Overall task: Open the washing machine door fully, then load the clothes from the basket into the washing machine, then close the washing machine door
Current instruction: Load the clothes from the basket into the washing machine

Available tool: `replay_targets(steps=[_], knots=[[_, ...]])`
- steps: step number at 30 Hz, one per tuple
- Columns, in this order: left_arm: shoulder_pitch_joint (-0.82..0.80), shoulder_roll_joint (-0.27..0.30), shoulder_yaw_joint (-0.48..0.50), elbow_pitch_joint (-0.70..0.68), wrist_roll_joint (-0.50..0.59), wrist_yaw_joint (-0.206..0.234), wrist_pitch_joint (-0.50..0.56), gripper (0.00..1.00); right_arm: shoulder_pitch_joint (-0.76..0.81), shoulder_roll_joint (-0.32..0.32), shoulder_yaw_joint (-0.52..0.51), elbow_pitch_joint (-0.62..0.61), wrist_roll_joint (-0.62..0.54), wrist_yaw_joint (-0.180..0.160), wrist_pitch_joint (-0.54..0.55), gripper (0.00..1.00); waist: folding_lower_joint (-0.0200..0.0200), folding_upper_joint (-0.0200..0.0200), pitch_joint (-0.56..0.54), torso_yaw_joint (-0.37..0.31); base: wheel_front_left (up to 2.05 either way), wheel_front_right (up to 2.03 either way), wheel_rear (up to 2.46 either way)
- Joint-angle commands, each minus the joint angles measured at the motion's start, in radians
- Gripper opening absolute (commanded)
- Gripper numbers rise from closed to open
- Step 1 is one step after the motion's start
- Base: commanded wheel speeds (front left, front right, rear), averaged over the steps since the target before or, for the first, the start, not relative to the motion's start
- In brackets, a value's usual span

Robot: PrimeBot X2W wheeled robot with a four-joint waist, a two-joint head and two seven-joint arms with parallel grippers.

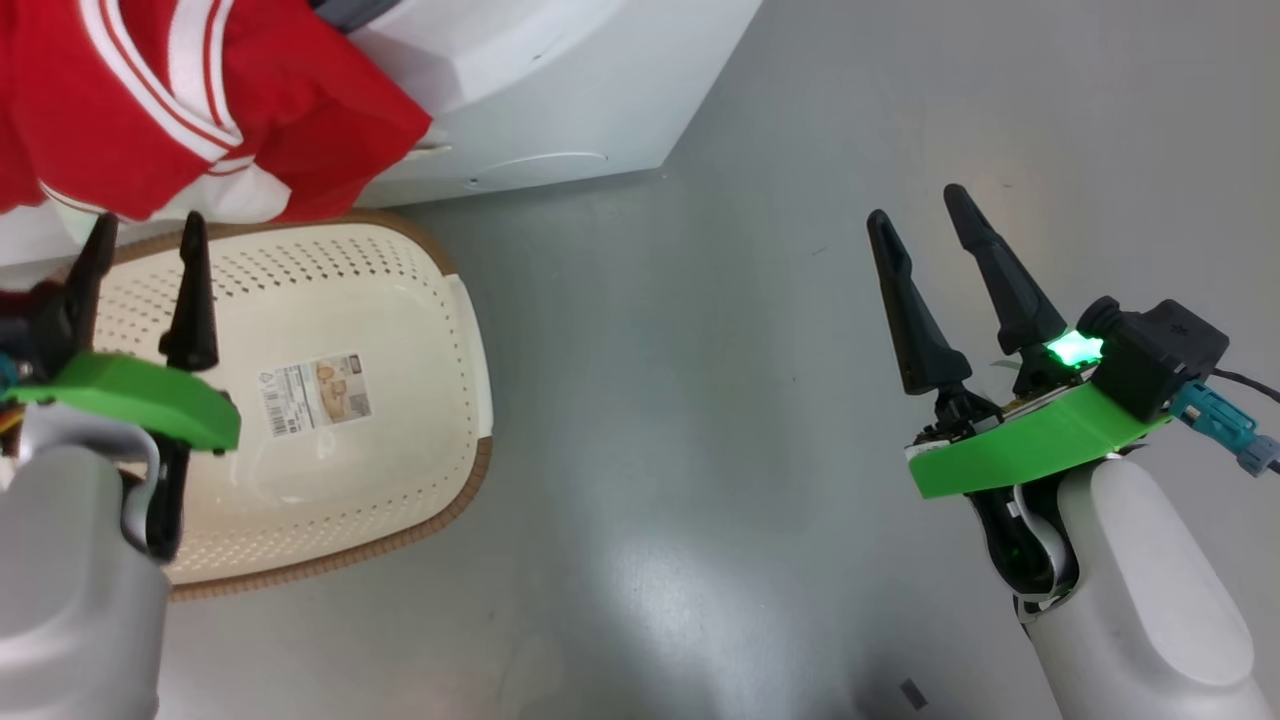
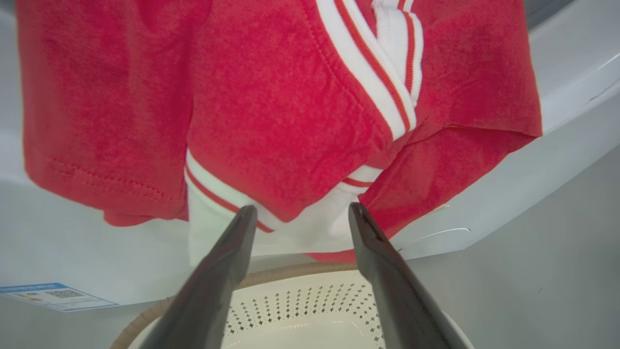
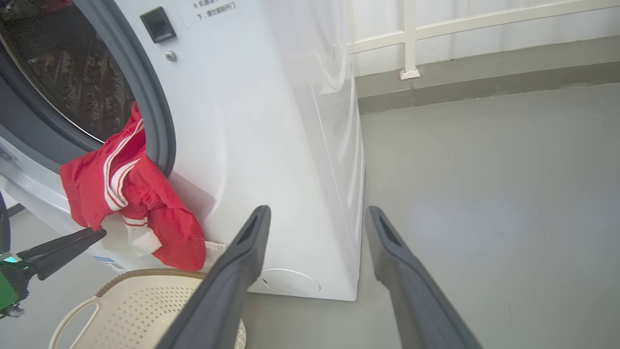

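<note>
Red clothes [image 1: 150, 110] with white stripes hang out of the washing machine [image 3: 271, 121], draped over its grey gasket [image 3: 150, 106] and down the white front. The cream basket [image 1: 400, 330] stands on the floor right below them, its label showing on a bare bottom. My left gripper [image 1: 145, 235] is open over the basket's far rim, its tips just under the garment's white hem [image 2: 300, 232] with nothing between them. My right gripper [image 1: 925, 215] hangs open above the bare floor, well to the right of the basket. The washing machine door is out of view.
Grey floor [image 1: 700, 400] stretches between the basket and my right arm. The washer's round cap [image 3: 290, 282] and blue label [image 2: 48, 295] sit low on its front. A white railing [image 3: 409, 43] runs along the far wall beyond the machine's side.
</note>
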Motion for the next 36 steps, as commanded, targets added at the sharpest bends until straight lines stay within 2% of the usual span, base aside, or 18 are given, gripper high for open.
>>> replay_targets(steps=[1, 15, 31, 32, 33, 34, 35, 36], knots=[[-0.046, 0.048, 0.006, 0.032, -0.014, -0.003, -0.005, 1.0, 0.023, 0.01, 0.019, -0.026, 0.006, 0.002, -0.005, 1.0, 0.0, 0.0, 0.01, -0.011, 0.0, 0.0, 0.0], [-0.255, 0.074, -0.082, 0.253, -0.066, -0.003, -0.005, 1.0, 0.018, 0.03, 0.021, -0.034, 0.002, 0.002, -0.005, 1.0, 0.0, 0.0, 0.054, -0.038, 0.0, 0.0, 0.0], [-0.393, 0.061, -0.079, 0.295, -0.127, -0.003, -0.005, 1.0, 0.003, 0.034, 0.016, -0.037, -0.004, 0.002, -0.005, 1.0, 0.0, 0.0, 0.083, -0.041, 0.0, 0.0, 0.0], [-0.393, 0.06, -0.078, 0.293, -0.127, -0.003, -0.005, 0.78, 0.003, 0.034, 0.015, -0.037, -0.004, 0.002, -0.005, 1.0, 0.0, 0.0, 0.082, -0.041, 0.0, 0.0, 0.0], [-0.392, 0.059, -0.076, 0.289, -0.127, -0.003, -0.005, 0.49, 0.003, 0.034, 0.014, -0.036, -0.005, 0.002, -0.005, 1.0, 0.0, 0.0, 0.082, -0.04, 0.0, 0.0, 0.0], [-0.39, 0.058, -0.074, 0.285, -0.128, -0.003, -0.005, 0.05, 0.004, 0.034, 0.013, -0.036, -0.006, 0.002, -0.005, 1.0, 0.0, 0.0, 0.081, -0.039, 0.0, 0.0, 0.0], [-0.386, 0.057, -0.072, 0.281, -0.129, -0.003, -0.005, 0.0, 0.004, 0.034, 0.013, -0.035, -0.006, 0.002, -0.005, 1.0, 0.0, 0.0, 0.079, -0.038, 0.0, 0.0, 0.0], [-0.381, 0.057, -0.071, 0.278, -0.128, -0.003, -0.005, 0.0, 0.004, 0.034, 0.012, -0.034, -0.006, 0.002, -0.005, 1.0, 0.0, 0.0, 0.078, -0.037, 0.0, 0.0, 0.0]])
